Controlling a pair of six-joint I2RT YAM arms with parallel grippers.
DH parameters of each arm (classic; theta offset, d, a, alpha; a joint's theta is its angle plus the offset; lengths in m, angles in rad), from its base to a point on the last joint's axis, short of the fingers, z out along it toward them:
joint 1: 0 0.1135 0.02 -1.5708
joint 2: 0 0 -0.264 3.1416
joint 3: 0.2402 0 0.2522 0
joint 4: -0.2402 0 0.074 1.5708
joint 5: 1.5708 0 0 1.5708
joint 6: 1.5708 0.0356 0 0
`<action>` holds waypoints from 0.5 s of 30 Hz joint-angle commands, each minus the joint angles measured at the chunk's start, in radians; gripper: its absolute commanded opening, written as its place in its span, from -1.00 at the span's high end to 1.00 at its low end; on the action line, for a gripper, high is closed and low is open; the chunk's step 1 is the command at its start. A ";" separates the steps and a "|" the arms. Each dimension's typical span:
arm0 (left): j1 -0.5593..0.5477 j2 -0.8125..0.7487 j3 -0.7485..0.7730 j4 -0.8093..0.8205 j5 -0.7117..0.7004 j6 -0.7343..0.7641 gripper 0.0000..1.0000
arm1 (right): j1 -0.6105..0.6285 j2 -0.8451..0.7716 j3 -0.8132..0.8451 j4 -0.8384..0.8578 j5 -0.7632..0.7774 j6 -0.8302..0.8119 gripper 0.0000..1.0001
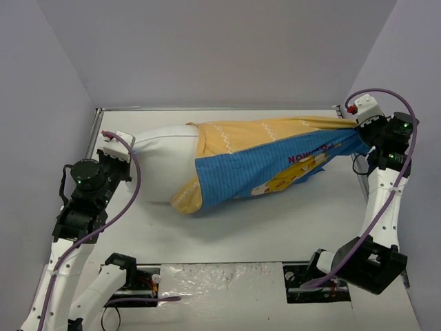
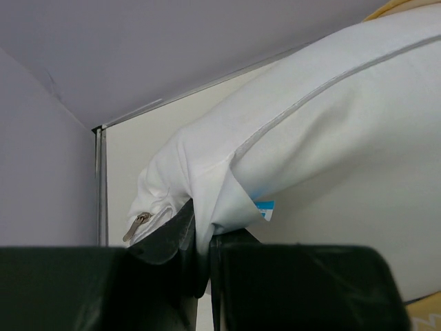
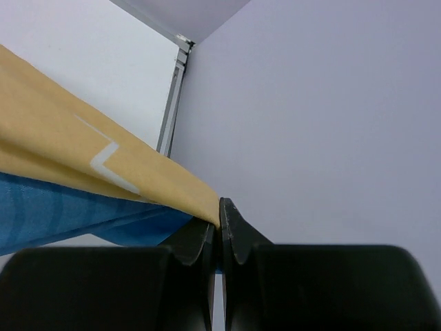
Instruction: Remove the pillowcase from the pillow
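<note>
The white pillow (image 1: 162, 162) lies across the table with its left half bare. The blue and mustard-yellow pillowcase (image 1: 269, 162) covers its right part and is stretched taut to the far right. My left gripper (image 1: 118, 146) is shut on the pillow's left corner; the left wrist view shows the white fabric (image 2: 207, 200) pinched between the jaws, beside a blue tag (image 2: 265, 209) and a zipper pull (image 2: 138, 225). My right gripper (image 1: 358, 124) is shut on the pillowcase's end; the right wrist view shows the yellow and blue cloth (image 3: 138, 179) clamped in the jaws.
The white table (image 1: 248, 231) has a metal rim along its back edge (image 1: 207, 108) and left edge. Grey walls stand close behind and on both sides. A plastic-covered strip (image 1: 220, 279) lies between the arm bases at the near edge.
</note>
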 commanded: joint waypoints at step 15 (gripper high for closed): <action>0.052 0.189 0.077 0.114 0.292 -0.144 0.95 | -0.043 -0.179 0.062 -0.330 -0.517 -0.099 -0.68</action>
